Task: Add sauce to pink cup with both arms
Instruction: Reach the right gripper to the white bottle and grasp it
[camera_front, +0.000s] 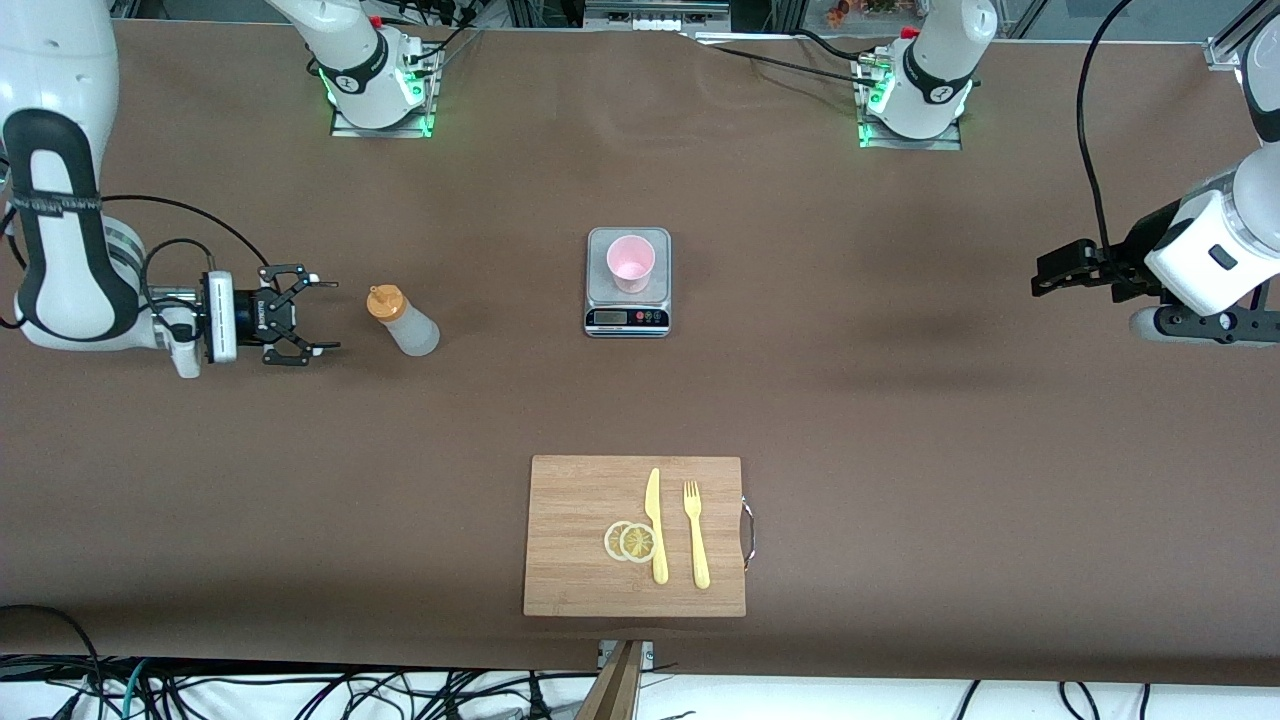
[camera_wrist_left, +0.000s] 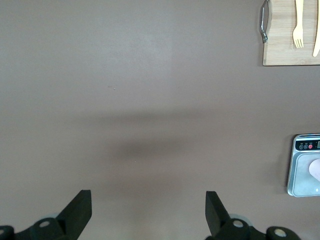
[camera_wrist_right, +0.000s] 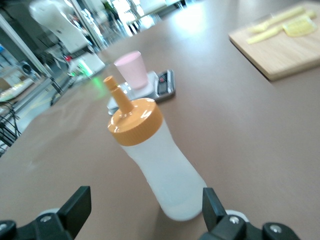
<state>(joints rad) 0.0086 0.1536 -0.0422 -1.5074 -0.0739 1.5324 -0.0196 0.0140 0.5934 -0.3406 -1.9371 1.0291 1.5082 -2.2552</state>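
The sauce bottle (camera_front: 403, 321), whitish with an orange nozzle cap, stands on the brown table toward the right arm's end. My right gripper (camera_front: 322, 316) is level with it, a short gap away, open and empty. In the right wrist view the sauce bottle (camera_wrist_right: 152, 159) fills the middle, just ahead of the open right gripper (camera_wrist_right: 145, 207). The pink cup (camera_front: 631, 262) stands on a small kitchen scale (camera_front: 627, 318) at the table's middle; the pink cup (camera_wrist_right: 131, 67) also shows past the bottle. My left gripper (camera_front: 1042, 278) hangs open over the left arm's end of the table, left gripper (camera_wrist_left: 148, 210) holding nothing.
A wooden cutting board (camera_front: 570, 560) lies nearer the front camera than the scale, bearing a yellow knife (camera_front: 655, 525), a yellow fork (camera_front: 696, 535) and two lemon slices (camera_front: 629, 541). Both arm bases stand along the table's edge farthest from the front camera.
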